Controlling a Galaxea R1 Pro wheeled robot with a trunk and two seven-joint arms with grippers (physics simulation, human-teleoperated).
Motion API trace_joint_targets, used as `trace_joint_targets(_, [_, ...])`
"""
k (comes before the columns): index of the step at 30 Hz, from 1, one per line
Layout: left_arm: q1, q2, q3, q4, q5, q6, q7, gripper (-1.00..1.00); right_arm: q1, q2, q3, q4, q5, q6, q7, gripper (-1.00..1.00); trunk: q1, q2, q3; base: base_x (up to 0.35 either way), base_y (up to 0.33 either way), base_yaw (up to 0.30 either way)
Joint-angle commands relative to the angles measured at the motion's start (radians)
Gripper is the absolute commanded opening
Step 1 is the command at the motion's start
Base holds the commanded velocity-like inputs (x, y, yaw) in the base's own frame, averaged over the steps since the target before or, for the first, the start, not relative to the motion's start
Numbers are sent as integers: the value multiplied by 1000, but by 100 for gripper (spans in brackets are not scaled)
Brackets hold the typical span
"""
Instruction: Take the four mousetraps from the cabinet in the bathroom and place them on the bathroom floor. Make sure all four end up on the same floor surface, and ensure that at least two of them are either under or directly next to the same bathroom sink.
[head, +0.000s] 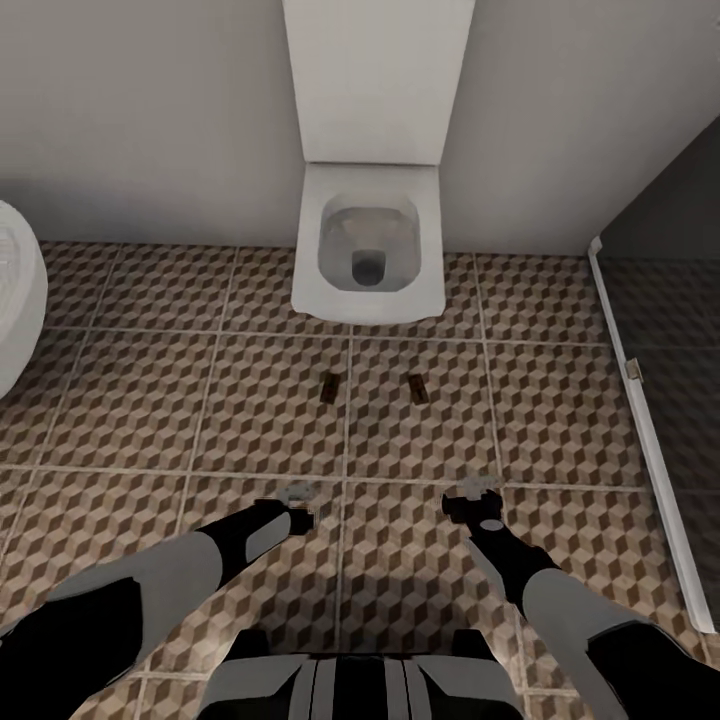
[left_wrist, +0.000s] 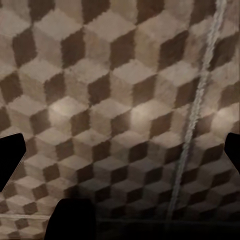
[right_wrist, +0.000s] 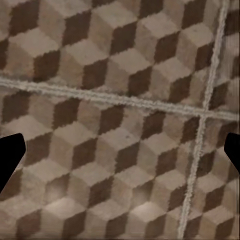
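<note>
Cube-patterned bathroom floor (head: 150, 400) carries two mousetraps (head: 329, 385).

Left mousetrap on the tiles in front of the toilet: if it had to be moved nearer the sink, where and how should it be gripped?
Probably from straight above, jaws closing across the short width of the left mousetrap. It lies flat on the bathroom floor, long axis pointing toward the toilet, so only its long side edges offer a hold. The left gripper is nearest, its jaws spread wide.

Soft even light in the head view, faint shadows on the bathroom floor (head: 250, 400) under the arms, both wrist views blurry, a dark shadow patch in the left one
</note>
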Motion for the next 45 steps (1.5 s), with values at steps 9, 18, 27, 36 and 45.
trace_joint_targets(9, [57,59,-6,5,4,-80,-65,100,0,-68,8,113,-16,-73,114,100,-35,63,43,0,0,0])
trace_joint_targets(18, [88,116,-7,5,4,-103,-138,100,0,-101,7,167,-17,-147,148,100,-69,126,85,0,0,0])
trace_joint_targets(27, [95,136,-7,5,4,-105,-145,100,0,-104,7,174,-17,-154,150,100,-104,189,128,0,0,0])
trace_joint_targets(36, [97,140,-7,5,4,-105,-145,100,0,-104,7,175,-17,-155,150,100,-138,252,171,0,0,0])
trace_joint_targets(45, [97,140,-7,5,4,-105,-145,100,1,-104,7,176,-17,-155,151,100,-173,315,214,0,0,0])
